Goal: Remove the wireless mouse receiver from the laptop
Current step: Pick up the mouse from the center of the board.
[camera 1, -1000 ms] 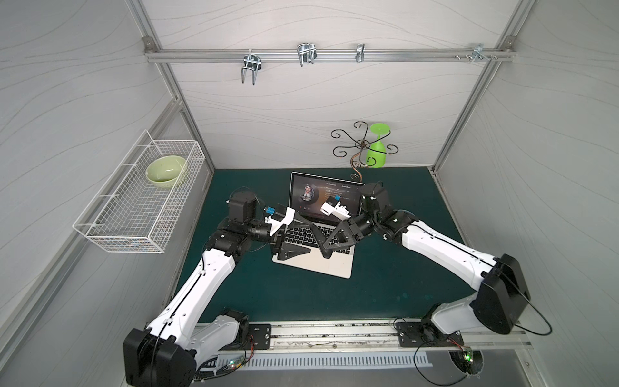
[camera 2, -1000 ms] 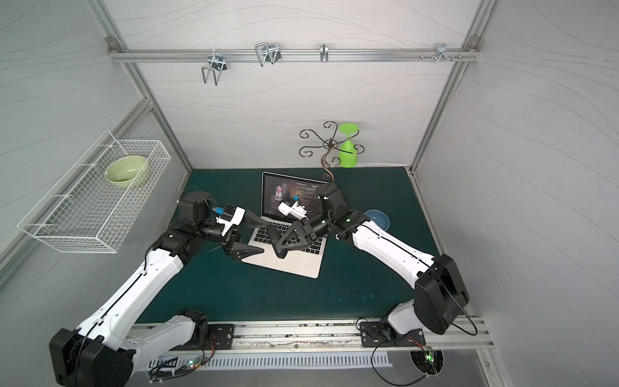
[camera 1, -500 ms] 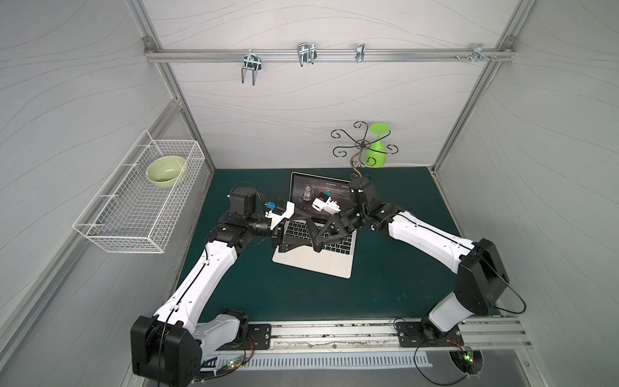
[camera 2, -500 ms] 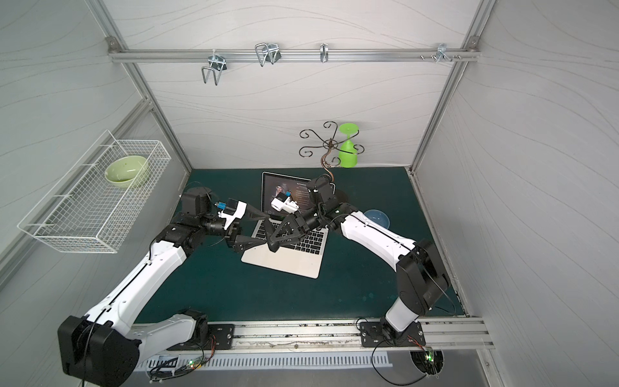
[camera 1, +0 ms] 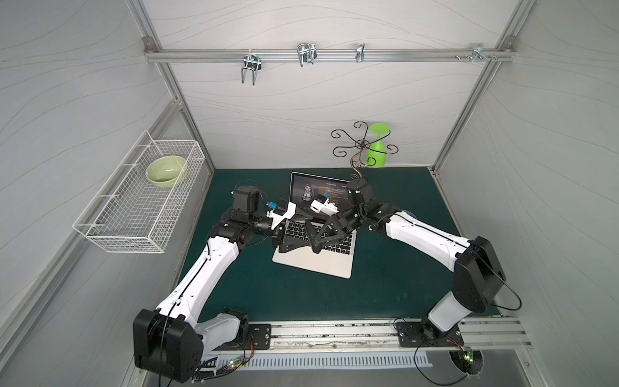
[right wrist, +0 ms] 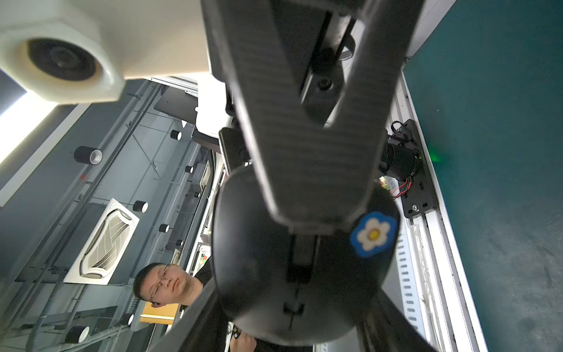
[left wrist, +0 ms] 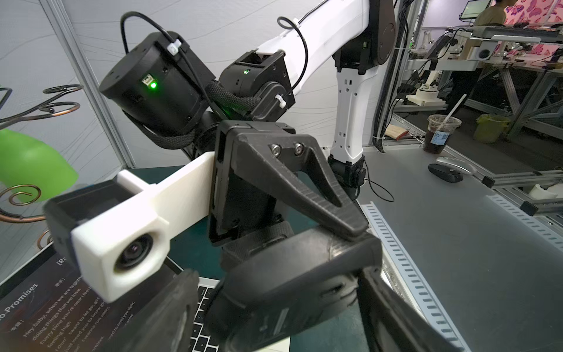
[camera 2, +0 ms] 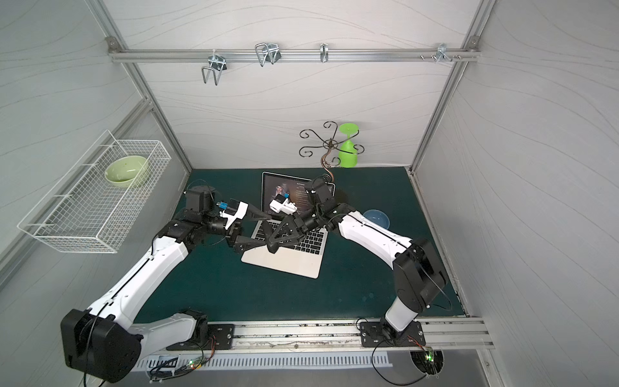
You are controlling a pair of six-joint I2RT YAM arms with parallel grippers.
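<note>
The right end effector (right wrist: 295, 314) clamps a black mouse (right wrist: 320, 268) just above the open laptop (camera 1: 315, 264) on the counter (camera 1: 385, 284). The left end effector (camera 2: 269, 233) stands wide around the mouse, one finger apart from it. The receiver cannot be made out; the arms hide part of the laptop's keyboard.

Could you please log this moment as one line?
right gripper: shut on mouse | left gripper: open around mouse | both: above laptop keyboard
</note>
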